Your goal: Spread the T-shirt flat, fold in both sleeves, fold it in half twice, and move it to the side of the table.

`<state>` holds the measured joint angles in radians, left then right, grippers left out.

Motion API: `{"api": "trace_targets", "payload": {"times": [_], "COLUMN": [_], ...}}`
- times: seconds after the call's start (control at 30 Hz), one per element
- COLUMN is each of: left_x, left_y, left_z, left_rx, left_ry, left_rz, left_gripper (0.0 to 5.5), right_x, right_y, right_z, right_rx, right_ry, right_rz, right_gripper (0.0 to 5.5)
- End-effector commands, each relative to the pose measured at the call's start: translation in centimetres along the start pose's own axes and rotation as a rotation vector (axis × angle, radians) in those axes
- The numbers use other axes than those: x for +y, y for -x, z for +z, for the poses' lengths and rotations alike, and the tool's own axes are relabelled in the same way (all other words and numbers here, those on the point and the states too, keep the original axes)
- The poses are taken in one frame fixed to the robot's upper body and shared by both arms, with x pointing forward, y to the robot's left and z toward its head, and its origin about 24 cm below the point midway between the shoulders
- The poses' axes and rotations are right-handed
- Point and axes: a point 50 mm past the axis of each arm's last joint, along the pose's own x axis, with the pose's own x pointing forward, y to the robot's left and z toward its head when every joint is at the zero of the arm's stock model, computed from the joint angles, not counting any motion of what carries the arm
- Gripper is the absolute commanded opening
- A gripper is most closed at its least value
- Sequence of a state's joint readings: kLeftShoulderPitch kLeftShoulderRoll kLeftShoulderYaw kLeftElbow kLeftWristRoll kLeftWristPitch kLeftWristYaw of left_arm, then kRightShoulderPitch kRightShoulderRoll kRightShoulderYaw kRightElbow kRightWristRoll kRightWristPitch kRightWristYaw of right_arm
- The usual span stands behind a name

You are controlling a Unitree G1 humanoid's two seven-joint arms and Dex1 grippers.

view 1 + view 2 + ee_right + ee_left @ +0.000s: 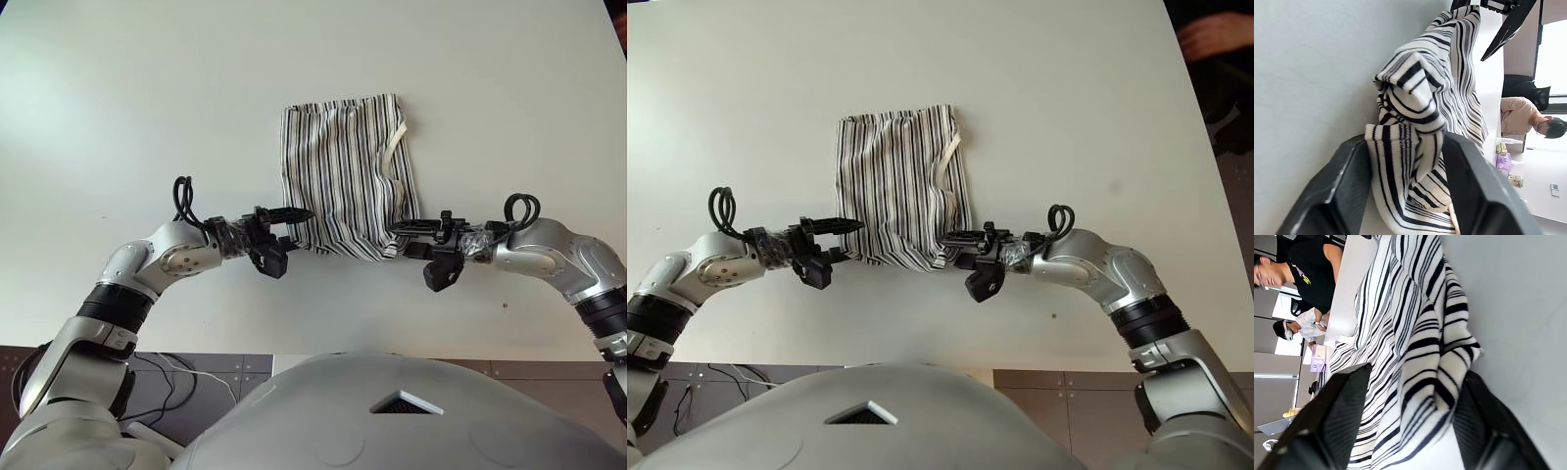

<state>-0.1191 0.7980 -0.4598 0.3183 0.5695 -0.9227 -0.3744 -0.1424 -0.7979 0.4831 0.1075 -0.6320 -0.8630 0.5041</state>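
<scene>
The black-and-white striped T-shirt (343, 166) lies folded into a narrow rectangle on the white table (118, 117), with a pale neckband strip at its right edge. My left gripper (294, 220) is at the shirt's near left corner, shut on a bunch of striped cloth (1420, 362) between its dark fingers (1342, 421). At the near right corner my right gripper (400, 235) is shut on a crumpled fold of the shirt (1410, 137). The left gripper (1503, 19) also shows far off in the right wrist view, past the cloth.
Bare white tabletop surrounds the shirt on the left, right and far sides. The table's front edge (294, 351) runs just behind both arms. A small dark speck (505, 305) marks the table near my right forearm.
</scene>
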Motion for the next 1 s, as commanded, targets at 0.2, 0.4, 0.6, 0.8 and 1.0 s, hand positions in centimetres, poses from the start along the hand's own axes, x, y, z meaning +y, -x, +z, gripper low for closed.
{"api": "trace_targets", "payload": {"times": [0.2, 0.4, 0.6, 0.8, 1.0], "left_x": [-4.2, -4.0, -4.5, -3.1, -0.8], "left_y": [0.5, 0.6, 1.6, 3.7, 4.6], "left_z": [-0.1, 0.9, 1.1, 5.7, 4.4], "left_rx": [0.056, 0.008, 0.026, -0.189, -0.161], "left_ry": [0.057, 0.046, 0.06, 0.353, 0.603], "left_rz": [-0.201, -0.139, -0.11, 0.039, 0.237], "left_gripper": [1.16, 0.5, 0.25, 0.21, 0.21], "right_x": [0.9, 0.3, -0.1, 0.0, -2.5], "right_y": [0.7, 0.8, 0.7, 2.8, 3.4], "right_z": [-0.2, -0.9, -0.4, 3.0, 2.8], "right_rx": [0.003, 0.012, -0.052, -0.221, -0.29], "right_ry": [-0.036, -0.168, -0.273, -0.491, -0.691], "right_rz": [0.047, -0.083, -0.14, -0.095, -0.216], "right_gripper": [0.78, 0.1, 0.1, 0.1, 0.1]}}
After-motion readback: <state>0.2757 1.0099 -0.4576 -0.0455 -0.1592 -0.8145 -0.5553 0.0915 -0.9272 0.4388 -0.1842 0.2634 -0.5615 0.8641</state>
